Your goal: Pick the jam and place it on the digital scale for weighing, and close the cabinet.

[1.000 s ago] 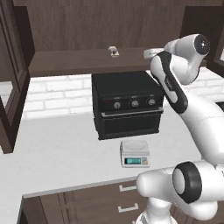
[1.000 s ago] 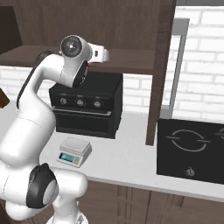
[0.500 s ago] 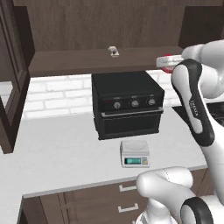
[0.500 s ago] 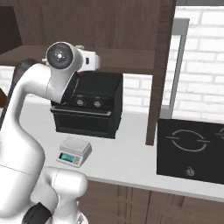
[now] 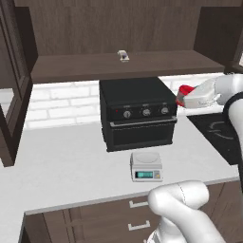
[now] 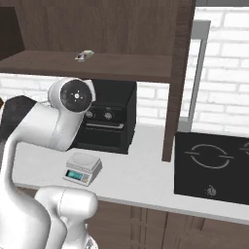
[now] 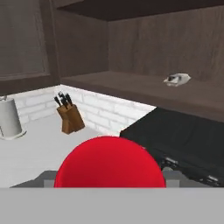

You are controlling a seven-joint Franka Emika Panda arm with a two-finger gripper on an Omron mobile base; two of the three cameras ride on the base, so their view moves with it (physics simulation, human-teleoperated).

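red jam [image 7: 110, 161] sat at the very front of the hand view, its round lid against the bottom edge, and in the left base view the same jar [image 5: 185, 91] showed at the tip of the gripper [image 5: 182, 96], up in the air just right of the black oven [image 5: 136, 112]. the jaws looked clamped on the jam, though the fingers themselves were hidden behind it, so that was a judgement.

the step in hand looked like the carry: jam lifted and held, not yet set down. the digital scale [image 5: 146, 166] stood on the counter just in front of the oven, lower and to the left of the jar, its round plate bare. the next move would call for swinging the hand across and down, centring the jar over that plate, lowering until it rested, then letting go. after that the cabinet [image 5: 13, 90] door, standing open at the far left, would need pushing shut.

the white counter [image 5: 61, 166] ran wide under the open cabinet shelf, where 1 small grey-white object [image 5: 123, 56] lay. a white brick wall [image 5: 52, 103] backed it. a black cooktop [image 6: 214, 165] lay to the right, beyond a dark wooden upright. the hand view also took in a knife block [image 7: 70, 115] and a pale canister [image 7: 9, 117] further along the counter.
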